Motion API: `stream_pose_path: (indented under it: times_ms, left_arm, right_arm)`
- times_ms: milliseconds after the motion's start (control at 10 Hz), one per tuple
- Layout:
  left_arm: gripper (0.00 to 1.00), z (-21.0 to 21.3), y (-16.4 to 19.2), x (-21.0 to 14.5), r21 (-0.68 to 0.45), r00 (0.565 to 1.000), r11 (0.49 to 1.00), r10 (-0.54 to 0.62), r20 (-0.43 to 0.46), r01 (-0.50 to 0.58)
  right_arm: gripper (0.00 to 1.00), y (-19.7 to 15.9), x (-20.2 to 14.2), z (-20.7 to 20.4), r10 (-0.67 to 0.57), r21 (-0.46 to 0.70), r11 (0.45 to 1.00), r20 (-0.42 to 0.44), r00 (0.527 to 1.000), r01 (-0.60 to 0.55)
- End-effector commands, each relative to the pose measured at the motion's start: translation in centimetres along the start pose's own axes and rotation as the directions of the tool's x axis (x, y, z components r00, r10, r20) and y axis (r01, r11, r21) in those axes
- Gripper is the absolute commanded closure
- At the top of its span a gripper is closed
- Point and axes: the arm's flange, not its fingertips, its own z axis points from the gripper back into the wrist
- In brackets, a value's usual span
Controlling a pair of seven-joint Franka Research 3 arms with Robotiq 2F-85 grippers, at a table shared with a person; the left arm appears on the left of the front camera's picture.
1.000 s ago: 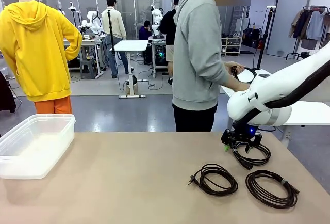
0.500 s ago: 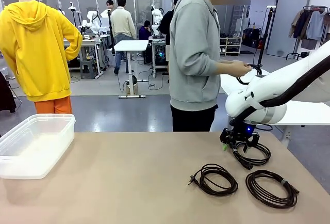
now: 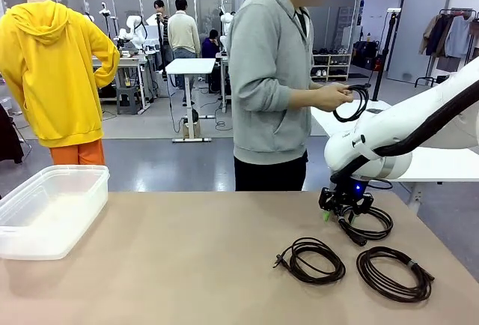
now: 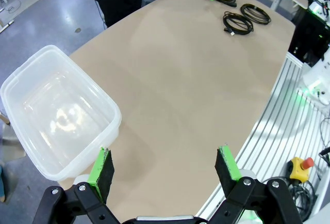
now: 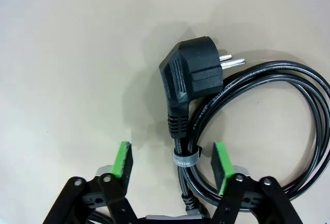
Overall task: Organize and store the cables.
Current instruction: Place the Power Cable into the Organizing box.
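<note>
Coils of dark cable lay nearest us on the tan table [image 3: 150,265]: one coil [image 3: 314,260] sat at lower centre-right of the front view, and a second coil [image 3: 394,273] lay just to its right, apart from it. Behind them, a third coil [image 3: 368,225] lay under the right gripper [image 3: 340,207]. From that wrist we saw its green pads [image 5: 122,158] standing apart, one on either side of the cord where a grey strap [image 5: 184,158] bound it. Neither pad pressed the cord, and the black plug [image 5: 193,77] lay flat above them in that frame. At the bottom of the left wrist view, the left gripper [image 4: 166,166] hung over the table with its jaws wide and nothing between them. A clear plastic tub [image 4: 56,110] sat at the left of that view. Beyond the table a person [image 3: 269,78] in a grey hoodie held a fourth coil [image 3: 352,104].
</note>
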Motion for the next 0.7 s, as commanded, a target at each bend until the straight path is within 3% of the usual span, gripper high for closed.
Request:
stream_pose_path:
  times_ms: [0, 100, 200, 400, 600]
  left_arm:
    - [0.00, 0.1, 0.0, 0.0, -0.017, 1.000, 1.000, -0.014, 0.013, 0.014]
    - [0.00, 0.1, 0.0, 0.0, -0.017, 1.000, 1.000, -0.014, 0.013, 0.014]
    - [0.00, 0.1, 0.0, 0.0, -0.017, 1.000, 1.000, -0.014, 0.013, 0.014]
    - [0.00, 0.1, 0.0, 0.0, -0.017, 1.000, 1.000, -0.014, 0.013, 0.014]
    - [0.00, 0.1, 0.0, 0.0, -0.017, 1.000, 1.000, -0.014, 0.013, 0.014]
  right_arm:
    - [1.00, 0.6, 0.2, -0.1, -0.037, -0.026, 0.999, -0.009, 0.999, 0.037]
    - [1.00, 0.7, 0.2, -0.1, -0.036, -0.024, 0.999, -0.010, 0.999, 0.036]
    - [0.86, 0.7, 0.3, 0.1, -0.039, -0.023, 0.999, -0.003, 0.999, 0.039]
    - [1.00, 0.8, 0.2, 0.5, -0.042, -0.029, 0.999, 0.006, 0.999, 0.042]
    - [1.00, 1.3, 0.2, 1.5, -0.038, -0.053, 0.998, 0.025, 0.999, 0.040]
